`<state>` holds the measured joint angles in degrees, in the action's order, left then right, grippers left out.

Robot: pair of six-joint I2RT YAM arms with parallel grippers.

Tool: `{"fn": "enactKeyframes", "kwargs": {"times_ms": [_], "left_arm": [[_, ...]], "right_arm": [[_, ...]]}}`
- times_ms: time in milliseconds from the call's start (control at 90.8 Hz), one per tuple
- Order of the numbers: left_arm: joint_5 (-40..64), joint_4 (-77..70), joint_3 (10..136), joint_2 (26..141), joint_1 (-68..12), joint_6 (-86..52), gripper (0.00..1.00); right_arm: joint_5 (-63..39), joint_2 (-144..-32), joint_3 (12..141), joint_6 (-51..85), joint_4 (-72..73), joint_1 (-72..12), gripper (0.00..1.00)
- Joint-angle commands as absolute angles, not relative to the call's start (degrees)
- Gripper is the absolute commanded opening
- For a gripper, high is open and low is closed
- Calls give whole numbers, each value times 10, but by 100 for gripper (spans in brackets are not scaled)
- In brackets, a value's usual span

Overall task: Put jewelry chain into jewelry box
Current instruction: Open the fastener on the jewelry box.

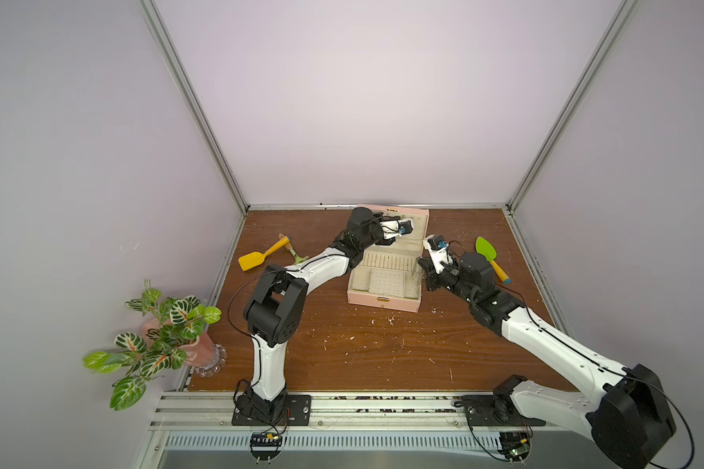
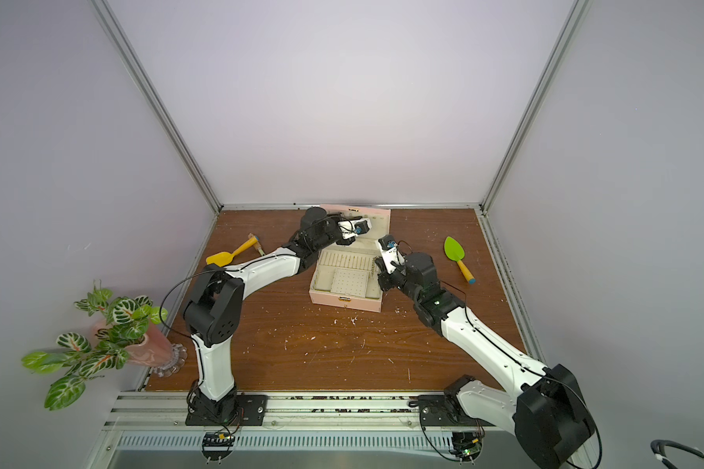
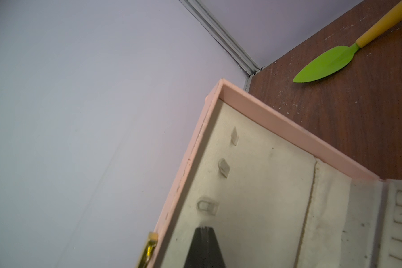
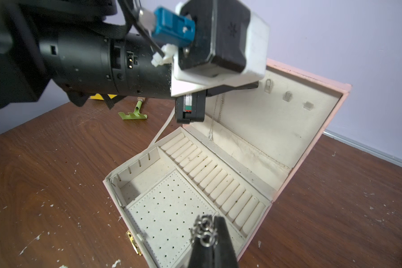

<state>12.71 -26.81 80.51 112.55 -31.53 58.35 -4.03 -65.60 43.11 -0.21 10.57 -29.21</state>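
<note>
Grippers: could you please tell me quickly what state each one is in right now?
Left gripper: shut; whether it pinches anything cannot be told.
Right gripper: shut on the chunky-linked silvery metal chain.

The jewelry chain (image 4: 204, 232) looks shiny metal, the jewelry box (image 4: 276, 120) lining matt, perhaps cloth.

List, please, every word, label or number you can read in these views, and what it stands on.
None: no word, number or brand is readable in any view.
Jewelry box: no print shows, only a plain gold clasp.
Left arm's camera housing: faint moulded pattern, no letters.
</note>
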Motion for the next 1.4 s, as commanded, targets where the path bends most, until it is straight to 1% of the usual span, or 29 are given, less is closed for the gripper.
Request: {"fn": "enactKeyframes", "kwargs": {"times_ms": [0,462,583,650,727,837,936,1046,1134,1255,1387], "left_arm": [[91,-201,771,1144,-320,606,1],[89,-197,750,1144,-327,617,1],[93,-200,751,1141,-326,598,2],[106,-200,760,1136,-326,576,6],[123,-199,775,1129,-324,545,13],[145,-199,795,1113,-323,502,28],[180,-200,794,1088,-317,458,36],[199,-175,788,1062,-311,421,39],[205,-172,758,1034,-306,393,42],[217,-227,684,978,-301,336,48],[228,-273,629,929,-301,249,49]], "right_arm": [[-37,-655,450,-2,117,-290,0],[-38,-658,451,0,120,-290,0],[-38,-658,453,1,123,-290,0],[-39,-659,455,4,125,-291,0],[-38,-660,459,6,126,-291,0],[-39,-663,468,10,125,-291,0],[-40,-668,480,11,121,-291,0],[-43,-677,492,12,119,-292,0],[-48,-686,503,13,118,-293,0],[-57,-711,524,12,122,-293,0],[-63,-747,550,7,133,-297,0]]}}
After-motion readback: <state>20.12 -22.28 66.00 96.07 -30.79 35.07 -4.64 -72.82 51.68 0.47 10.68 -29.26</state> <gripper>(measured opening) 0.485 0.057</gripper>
